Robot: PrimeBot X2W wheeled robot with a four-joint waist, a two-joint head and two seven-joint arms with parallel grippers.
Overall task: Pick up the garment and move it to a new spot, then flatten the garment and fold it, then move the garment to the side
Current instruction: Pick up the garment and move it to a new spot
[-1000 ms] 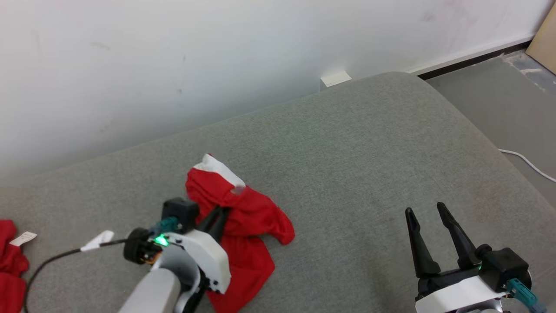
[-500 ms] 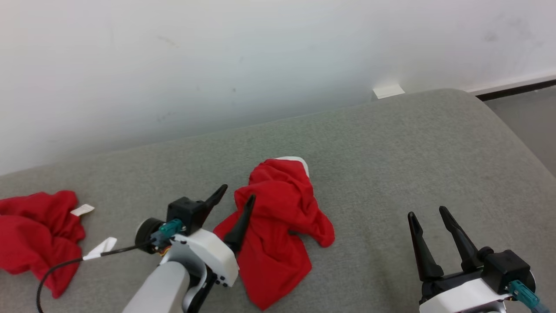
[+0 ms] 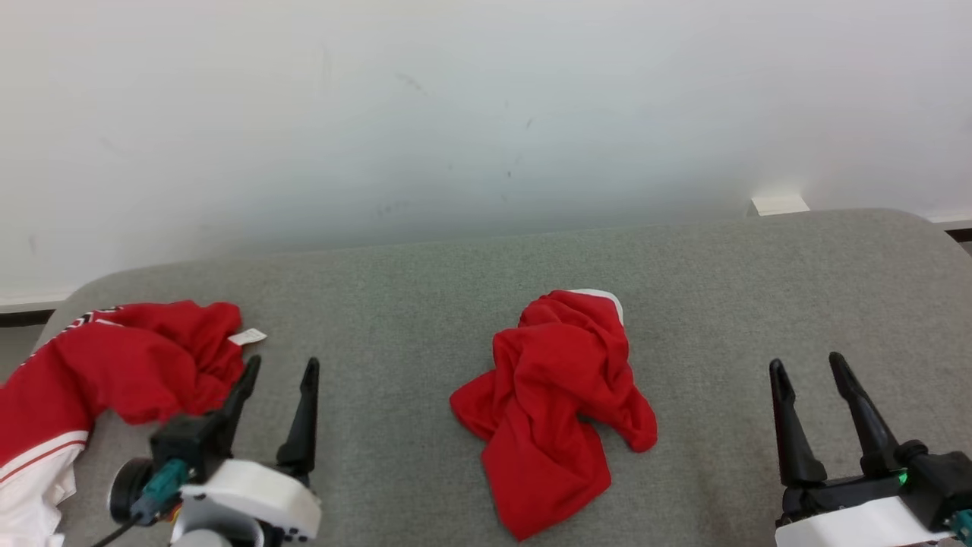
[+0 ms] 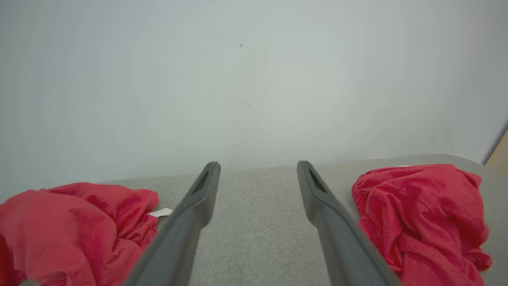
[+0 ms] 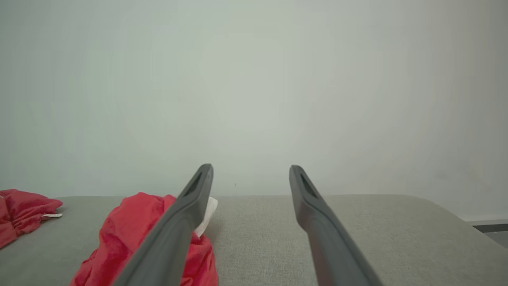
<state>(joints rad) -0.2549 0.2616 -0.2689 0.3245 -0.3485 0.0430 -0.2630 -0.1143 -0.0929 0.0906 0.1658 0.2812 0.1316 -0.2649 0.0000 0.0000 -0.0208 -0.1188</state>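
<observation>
Your left gripper (image 3: 281,362) has its two fingers (image 3: 304,414) spread wide with nothing between them, tips pointing toward the white wall (image 3: 456,114). In the left wrist view, only bare grey fabric shows in the gap between them.

Your right gripper (image 3: 806,361) stands the same way, its fingers splayed apart and empty over the grey fabric-covered counter (image 3: 721,289).

The red garment (image 3: 558,403) lies crumpled in a heap on the counter between the two grippers, clear of both. It is off to the right of your left fingers and to the left of your right fingers. A strip of white trim (image 3: 607,298) shows at its far edge, on the wall side. In the right wrist view, the heap sits partly behind the left-hand finger.

A second red garment with white striped edging (image 3: 129,365) is bunched up just to the left of your left fingers, near the counter's end. The nearer fingertip overlaps its edge in the head view, but you cannot tell whether they touch. A small white tag (image 3: 247,336) pokes out of that bundle just beyond the fingertip.
</observation>
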